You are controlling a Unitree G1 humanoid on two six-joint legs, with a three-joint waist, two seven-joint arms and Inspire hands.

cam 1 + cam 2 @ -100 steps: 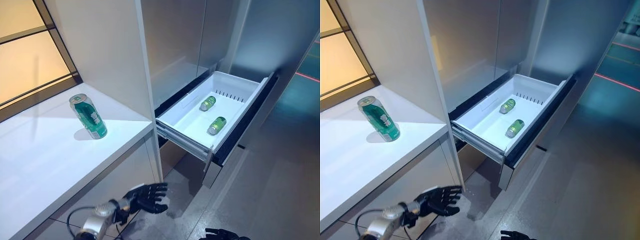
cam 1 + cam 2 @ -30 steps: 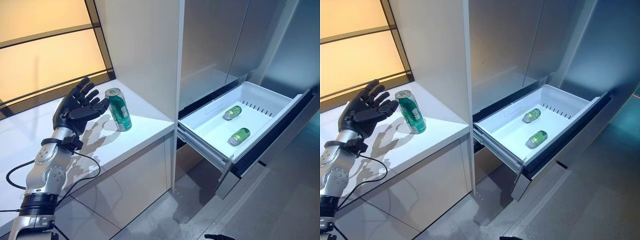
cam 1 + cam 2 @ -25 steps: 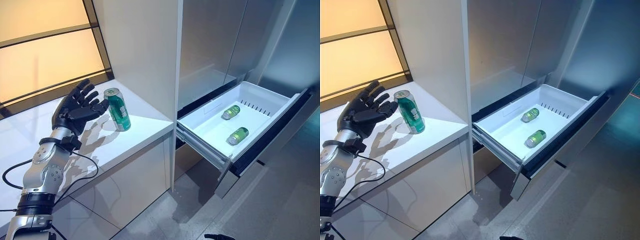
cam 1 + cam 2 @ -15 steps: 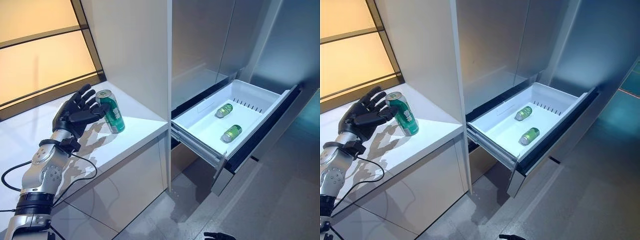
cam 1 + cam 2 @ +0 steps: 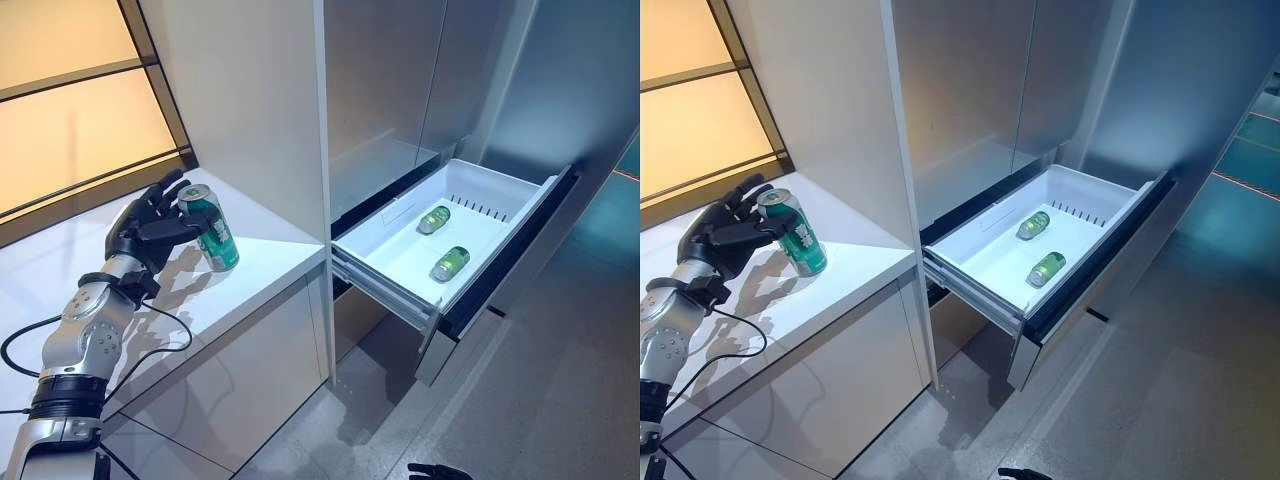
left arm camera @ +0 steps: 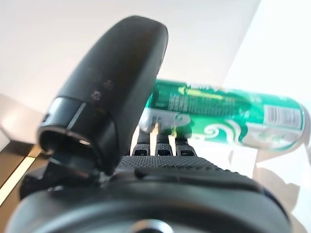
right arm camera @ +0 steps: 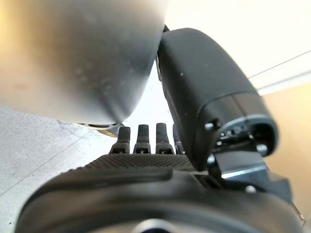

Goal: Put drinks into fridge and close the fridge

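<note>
A green can point(image 5: 210, 230) stands upright on the white counter point(image 5: 255, 275), near the tall white side panel. My left hand point(image 5: 143, 230) is at the can's left side. Its thumb reaches to the front of the can and its fingers to the back near the top, still straight. In the left wrist view the can point(image 6: 228, 119) lies just past the fingers. The white fridge drawer point(image 5: 385, 282) is pulled out, with green cans point(image 5: 433, 219) lying inside. My right hand point(image 5: 436, 470) hangs low over the floor with straight fingers point(image 7: 146, 138).
The tall white panel point(image 5: 250, 110) stands between the counter and the fridge. The steel fridge doors point(image 5: 420, 80) above the drawer are shut. The drawer's dark front point(image 5: 505, 250) juts out over the grey floor point(image 5: 540, 400). A lit window point(image 5: 70, 110) runs behind the counter.
My left hand has risen from just below the counter top to above it and closed in on the can, until the thumb and fingers flank it. The camera has shifted; the can and drawer have stayed put.
</note>
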